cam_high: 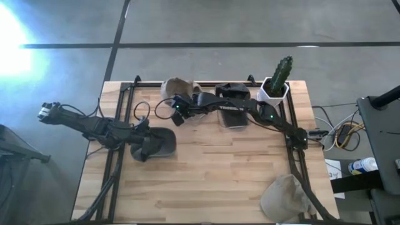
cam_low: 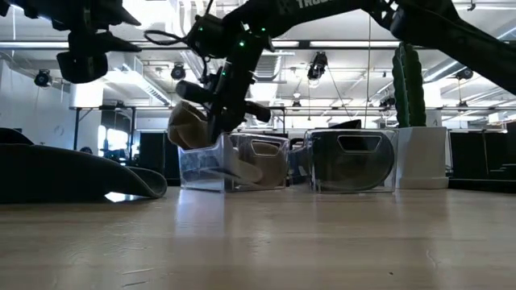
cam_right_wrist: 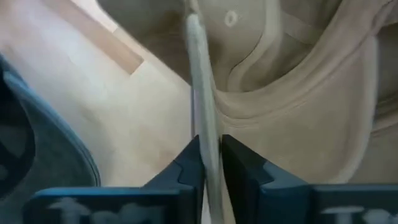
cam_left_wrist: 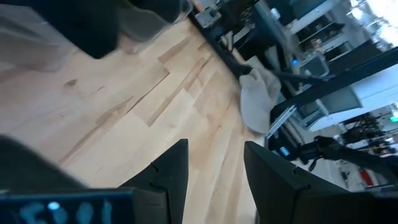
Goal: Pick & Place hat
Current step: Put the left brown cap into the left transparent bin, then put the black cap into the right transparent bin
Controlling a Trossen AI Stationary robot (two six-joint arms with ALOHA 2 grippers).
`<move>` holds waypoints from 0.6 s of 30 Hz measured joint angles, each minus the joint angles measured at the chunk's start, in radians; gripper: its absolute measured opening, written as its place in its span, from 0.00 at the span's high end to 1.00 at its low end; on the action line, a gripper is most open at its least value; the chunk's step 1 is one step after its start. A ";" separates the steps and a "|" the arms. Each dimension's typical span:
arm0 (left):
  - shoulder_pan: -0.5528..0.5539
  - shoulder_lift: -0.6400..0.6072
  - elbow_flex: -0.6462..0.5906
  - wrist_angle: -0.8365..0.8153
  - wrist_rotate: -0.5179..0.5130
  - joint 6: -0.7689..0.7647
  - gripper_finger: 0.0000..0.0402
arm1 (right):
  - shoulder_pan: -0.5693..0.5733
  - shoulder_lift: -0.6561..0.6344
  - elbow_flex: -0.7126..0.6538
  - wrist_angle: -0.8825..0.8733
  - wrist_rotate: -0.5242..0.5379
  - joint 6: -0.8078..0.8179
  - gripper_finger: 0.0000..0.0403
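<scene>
The tan hat (cam_right_wrist: 292,81) hangs over the left clear bin (cam_low: 242,165) at the tabletop's (cam_high: 219,169) rear, brim clamped in the closed right pincer (cam_right_wrist: 210,158). The left pincer (cam_left_wrist: 214,171), open and empty, sits above the dark hat (cam_high: 164,141), which it partly hides.

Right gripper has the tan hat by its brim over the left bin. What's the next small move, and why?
Probably lower a little, then open. The right gripper is shut on the tan hat by its brim, and the hat hangs at the clear bin with part of it above the rim. The left gripper waits open over the dark hat.
</scene>
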 joint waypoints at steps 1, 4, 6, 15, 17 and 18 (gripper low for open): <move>-0.002 -0.001 0.000 -0.019 0.001 -0.001 0.63 | 0.002 0.004 0.007 -0.002 -0.001 -0.016 0.85; -0.010 -0.002 0.000 -0.086 0.014 -0.011 0.63 | 0.003 -0.003 0.016 0.000 -0.002 -0.053 0.78; -0.016 -0.003 0.000 -0.138 0.018 -0.028 0.63 | 0.002 -0.016 0.017 0.000 0.002 -0.060 0.72; -0.074 0.019 -0.009 -0.278 0.096 -0.032 0.63 | 0.031 -0.097 0.017 0.024 0.007 -0.216 0.53; -0.101 0.043 -0.009 -0.283 0.132 -0.009 0.63 | 0.048 -0.129 0.017 0.024 0.007 -0.328 0.52; -0.116 0.058 -0.010 -0.283 0.143 -0.001 0.63 | 0.058 -0.141 0.018 0.027 0.007 -0.394 0.51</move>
